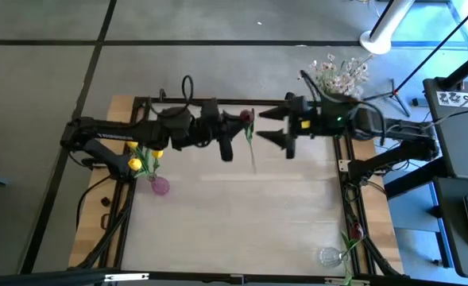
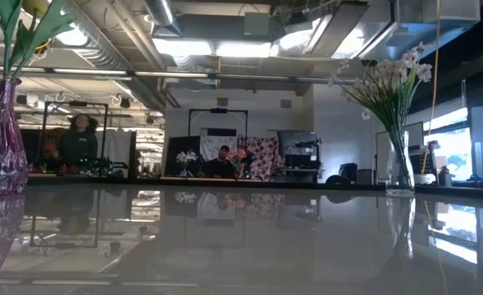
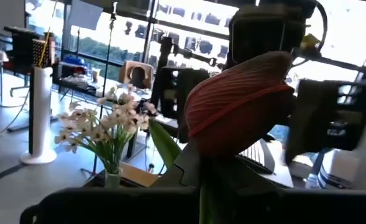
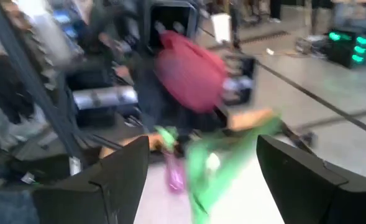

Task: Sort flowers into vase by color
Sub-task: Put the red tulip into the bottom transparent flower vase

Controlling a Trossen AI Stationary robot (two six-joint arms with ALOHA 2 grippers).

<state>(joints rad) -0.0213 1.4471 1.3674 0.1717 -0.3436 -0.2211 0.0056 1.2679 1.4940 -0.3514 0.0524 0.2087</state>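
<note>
A dark red tulip (image 1: 248, 118) hangs above the middle of the table's far part, with my left gripper (image 1: 238, 125) shut on it; its green stem (image 1: 253, 159) trails toward the near edge. The tulip's head (image 3: 238, 102) is large in the middle of the left wrist view. My right gripper (image 1: 272, 127) stands open just to the right of the tulip, level and pointing at it, touching nothing. In the right wrist view the head (image 4: 189, 71) and a green leaf (image 4: 226, 158) show between its open fingers (image 4: 117, 180). My left gripper holds the red tulip by its stem just below the head (image 3: 202, 186), coming level from the table's left. The fingers themselves are hidden by the flower and the gripper body. The tulip is lifted clear of the table, its head (image 1: 248, 118) toward the far edge.
A purple vase (image 1: 160, 186) with yellow tulips (image 1: 138, 163) stands at the left. A clear vase (image 2: 398, 164) with white blossoms (image 1: 341, 75) stands at the far right. Another clear vase (image 1: 329, 256) stands at the near right corner. People sit in the room beyond.
</note>
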